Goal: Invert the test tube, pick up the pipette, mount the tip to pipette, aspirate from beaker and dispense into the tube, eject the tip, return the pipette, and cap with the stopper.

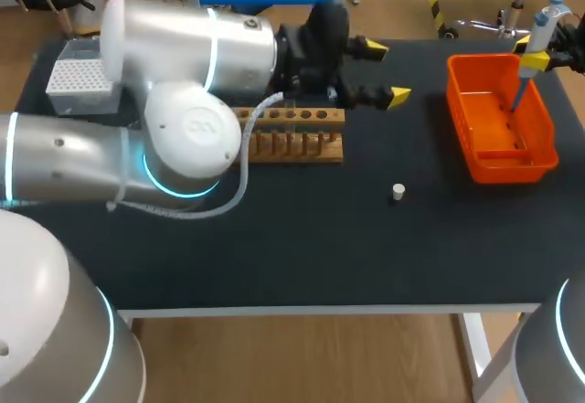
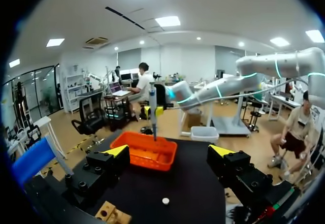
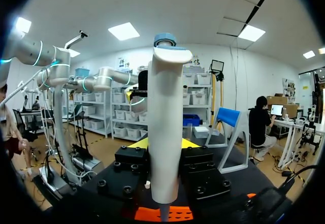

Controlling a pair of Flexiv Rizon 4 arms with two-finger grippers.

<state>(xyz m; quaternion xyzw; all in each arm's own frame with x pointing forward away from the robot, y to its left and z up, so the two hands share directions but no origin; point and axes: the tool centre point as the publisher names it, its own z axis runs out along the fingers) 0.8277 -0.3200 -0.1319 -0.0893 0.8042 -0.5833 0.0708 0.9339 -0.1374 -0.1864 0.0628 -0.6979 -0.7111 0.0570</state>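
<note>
right end effector [image 3: 162, 147] grips pipette [image 3: 164, 107]; left end effector [image 2: 169, 151] open.

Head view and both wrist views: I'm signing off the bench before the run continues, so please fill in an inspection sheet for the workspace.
Surface: black table, no spills seen.
Job's things: pipette held above the orange bin; white stopper loose on the table, apart from the wooden rack; tip box at a far corner; beaker and tube not seen.
Clutter: nothing seen.
Grippers: right gripper shut on the pipette; left gripper open and empty, beyond the rack.
Cables: white hose looping by one end of the rack.
Surroundings: nothing seen reaching over the table.
</note>
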